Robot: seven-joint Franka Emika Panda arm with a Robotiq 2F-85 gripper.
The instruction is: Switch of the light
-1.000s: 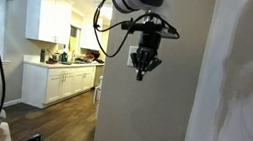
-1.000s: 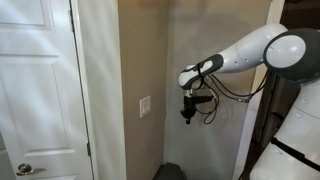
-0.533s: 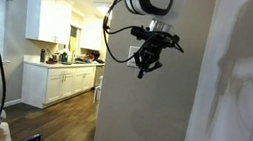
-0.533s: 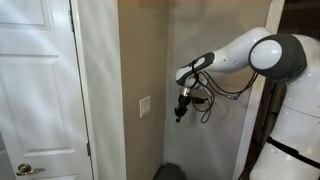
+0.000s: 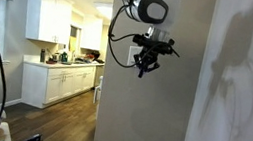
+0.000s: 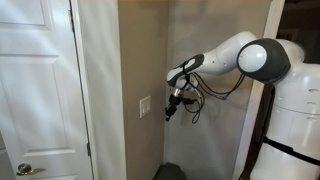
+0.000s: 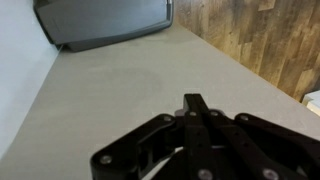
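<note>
Claw [image 6: 168, 114] jaws are together and hold nothing; the wrist view confirms it. At left in an exterior view, the light switch [image 6: 146, 106] sits on the beige wall [image 6: 130, 60], near the claw tip but apart from it. Recommendation: advance the closed tip squarely onto the switch, press briefly, and avoid glancing off the plate.

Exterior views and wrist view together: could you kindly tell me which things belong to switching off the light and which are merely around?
Belongs to the job:
- switch
- end effector, shut, near the switch

Merely around:
- door
- cabinets
- dark object low down
</note>
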